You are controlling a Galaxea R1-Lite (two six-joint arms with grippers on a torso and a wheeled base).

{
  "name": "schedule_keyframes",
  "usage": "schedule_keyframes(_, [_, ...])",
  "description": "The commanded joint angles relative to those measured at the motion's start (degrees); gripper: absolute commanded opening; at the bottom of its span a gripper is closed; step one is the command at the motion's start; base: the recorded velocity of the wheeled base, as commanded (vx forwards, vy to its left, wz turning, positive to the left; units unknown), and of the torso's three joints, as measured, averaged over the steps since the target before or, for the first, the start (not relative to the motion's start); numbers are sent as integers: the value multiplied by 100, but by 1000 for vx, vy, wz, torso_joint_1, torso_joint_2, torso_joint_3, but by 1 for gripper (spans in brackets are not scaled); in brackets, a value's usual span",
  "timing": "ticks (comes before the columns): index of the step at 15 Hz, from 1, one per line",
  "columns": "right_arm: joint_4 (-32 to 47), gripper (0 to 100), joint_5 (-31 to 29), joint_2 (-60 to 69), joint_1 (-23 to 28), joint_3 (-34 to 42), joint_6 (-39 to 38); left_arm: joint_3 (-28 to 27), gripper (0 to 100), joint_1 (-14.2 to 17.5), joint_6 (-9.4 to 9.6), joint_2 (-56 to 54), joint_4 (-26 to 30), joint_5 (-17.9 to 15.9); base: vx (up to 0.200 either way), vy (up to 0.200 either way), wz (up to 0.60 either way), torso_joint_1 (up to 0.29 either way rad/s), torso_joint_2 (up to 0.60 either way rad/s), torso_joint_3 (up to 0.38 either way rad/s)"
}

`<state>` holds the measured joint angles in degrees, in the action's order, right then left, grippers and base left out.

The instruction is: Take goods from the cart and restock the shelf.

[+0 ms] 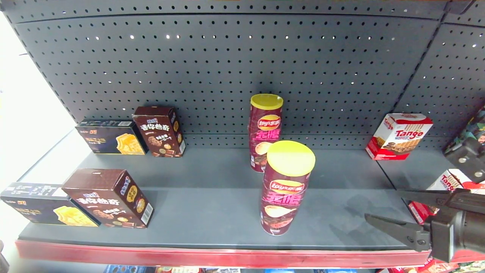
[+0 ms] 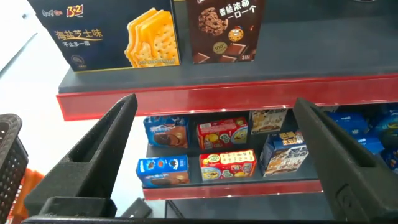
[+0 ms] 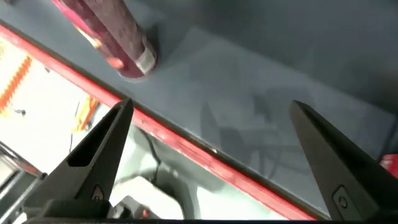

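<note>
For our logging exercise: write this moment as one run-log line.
shelf: front chip can and back chip can upright | right gripper: open, empty, right of front chip can | left gripper: open, empty, before shelf edge

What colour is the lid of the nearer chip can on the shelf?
Yellow. The lid shows best in the head view.

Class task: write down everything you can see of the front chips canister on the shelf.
The front chips canister is a tall maroon tube, seemingly cardboard, with a flat yellow lid and a silvery bottom rim. It stands upright on the grey shelf near its front edge, just ahead of a matching rear canister. Nothing grips it.
</note>
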<state>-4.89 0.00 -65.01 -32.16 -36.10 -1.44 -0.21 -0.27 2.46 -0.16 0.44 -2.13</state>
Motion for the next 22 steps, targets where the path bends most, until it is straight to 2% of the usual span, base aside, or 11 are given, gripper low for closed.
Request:
schedule_keyframes(1, [-30,100,-18,-504,-124,-108,3,3,100,0,9,16,0,2,0,0,0,0,0,0])
schedule_keyframes(10, [-109,100,114,-1268,-774,-416,117,3,100,9,-18,16,0,11,0,0,0,0,0,0])
schedule_keyframes(16, [-109,100,114,-1796,-950,-829,161,3,100,0,-18,16,0,2,0,0,0,0,0,0])
schedule_keyframes(22, [-109,100,62,-2261,-889,-1242,372,3,100,0,-27,16,0,11,0,0,0,0,0,0])
